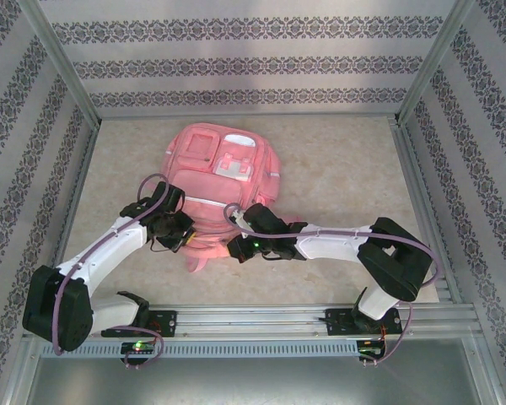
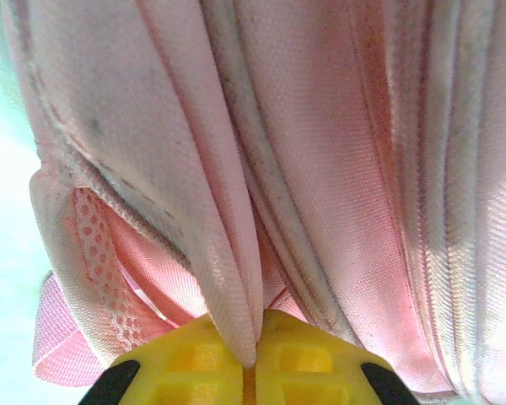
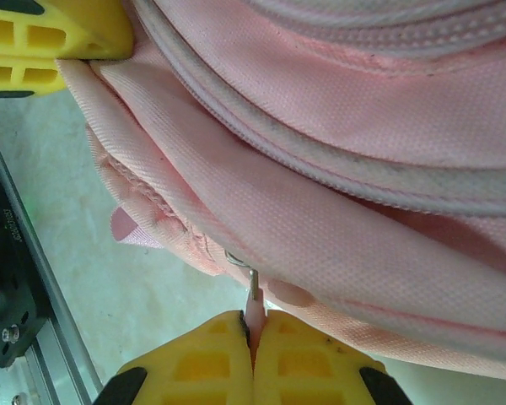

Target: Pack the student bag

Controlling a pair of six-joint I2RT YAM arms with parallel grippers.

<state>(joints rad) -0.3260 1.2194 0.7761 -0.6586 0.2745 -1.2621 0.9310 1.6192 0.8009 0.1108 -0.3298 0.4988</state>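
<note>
Left gripper (image 2: pixel 255 342) clamps student bag (image 1: pixel 223 169) fabric, right gripper (image 3: pixel 253 333) pinches zipper pull (image 3: pixel 253 297) (near edge); 2 grips, keep fabric taut, slide along track.

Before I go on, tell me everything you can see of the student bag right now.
The student bag is a large pink woven-fabric backpack lying flat on the table, front pockets and white buckle facing up, pale zipper tape slightly grubby. The left gripper has its jaws shut on a fabric fold at the near edge; the right gripper has its jaws shut on a small pink zipper pull.
</note>
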